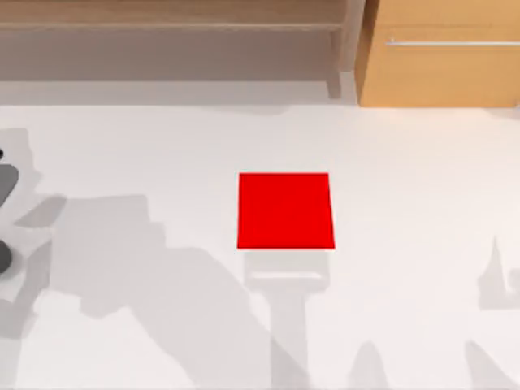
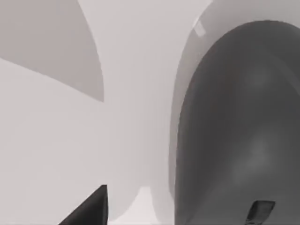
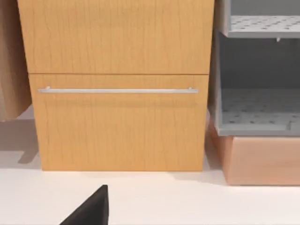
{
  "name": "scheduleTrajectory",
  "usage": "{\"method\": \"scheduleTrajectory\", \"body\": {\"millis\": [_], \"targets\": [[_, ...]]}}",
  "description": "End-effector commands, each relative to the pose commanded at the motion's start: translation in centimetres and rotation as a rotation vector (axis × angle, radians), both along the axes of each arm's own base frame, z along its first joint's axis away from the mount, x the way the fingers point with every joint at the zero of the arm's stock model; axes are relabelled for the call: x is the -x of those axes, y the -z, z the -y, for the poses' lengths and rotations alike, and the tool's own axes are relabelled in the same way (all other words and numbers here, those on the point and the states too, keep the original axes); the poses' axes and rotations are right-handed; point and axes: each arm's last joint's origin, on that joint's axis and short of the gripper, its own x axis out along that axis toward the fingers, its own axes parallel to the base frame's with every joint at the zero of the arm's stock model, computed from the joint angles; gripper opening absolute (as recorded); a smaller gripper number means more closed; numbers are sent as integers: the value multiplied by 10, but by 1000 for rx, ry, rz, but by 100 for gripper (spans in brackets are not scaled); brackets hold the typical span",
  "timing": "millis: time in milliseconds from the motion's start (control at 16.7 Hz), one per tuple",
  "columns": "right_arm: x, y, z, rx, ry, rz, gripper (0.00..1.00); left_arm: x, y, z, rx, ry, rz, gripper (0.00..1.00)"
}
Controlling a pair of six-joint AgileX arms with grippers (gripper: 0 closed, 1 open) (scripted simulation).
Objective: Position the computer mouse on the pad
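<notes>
The pad (image 1: 284, 210), a plain bright red square, lies flat near the middle of the white table (image 1: 406, 187). In the left wrist view a large rounded dark grey body, the computer mouse (image 2: 239, 131), sits very close. My left gripper (image 2: 140, 218) hangs just above it, open. One black finger (image 2: 91, 211) stands beside the mouse with a strip of white table between them. Dark grey shapes (image 1: 3, 183) at the top view's far left edge mark this spot, well left of the pad. My right gripper (image 3: 140, 218) is parked, open and holding nothing, with one black finger (image 3: 91, 211) showing.
A wooden cabinet (image 1: 443, 57) with a metal handle stands at the back right. A grey perforated shelf unit (image 3: 258, 84) stands beside it in the right wrist view. A wooden shelf frame (image 1: 171, 24) runs along the back left. Arm shadows fall across the table's front.
</notes>
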Motion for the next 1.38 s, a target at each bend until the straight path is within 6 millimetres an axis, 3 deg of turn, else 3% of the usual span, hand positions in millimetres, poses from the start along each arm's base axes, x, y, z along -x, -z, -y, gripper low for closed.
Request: {"method": "scheduleTrajectory", "body": {"millis": [300, 600, 1380], "targets": [[0, 0, 0, 0, 0, 0, 100, 3, 52, 0, 0, 1, 0, 100], [0, 0, 0, 0, 0, 0, 100, 4, 56, 0, 0, 1, -2, 100], [0, 0, 0, 0, 0, 0, 100, 4, 56, 0, 0, 1, -2, 2]]}}
